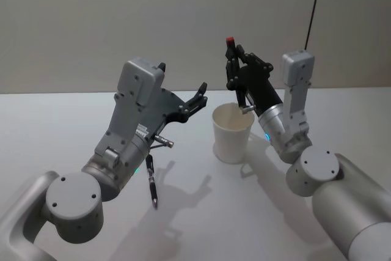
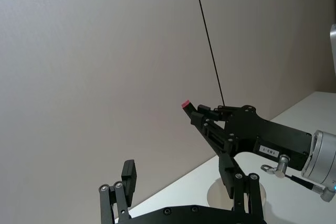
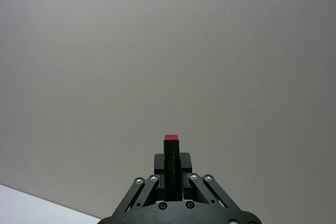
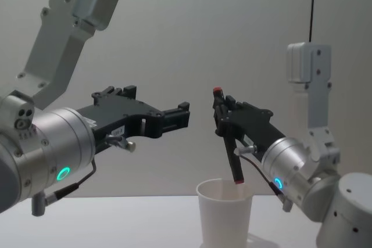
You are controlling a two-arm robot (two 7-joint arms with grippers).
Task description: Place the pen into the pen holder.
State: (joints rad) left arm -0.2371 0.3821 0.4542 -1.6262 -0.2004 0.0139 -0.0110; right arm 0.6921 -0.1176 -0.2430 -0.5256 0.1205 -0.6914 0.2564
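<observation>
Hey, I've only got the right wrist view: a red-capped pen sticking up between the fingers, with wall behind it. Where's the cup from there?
Observer: In the chest view, the pen slants down from the right gripper. Its lower tip is at about rim level over the mouth of the pen holder.
Operator: Is the cup standing up?
Observer: Yes, it stands upright on the table.
Operator: And the left arm?
Observer: The left gripper hovers open and empty on the cup's left, not touching it.
</observation>
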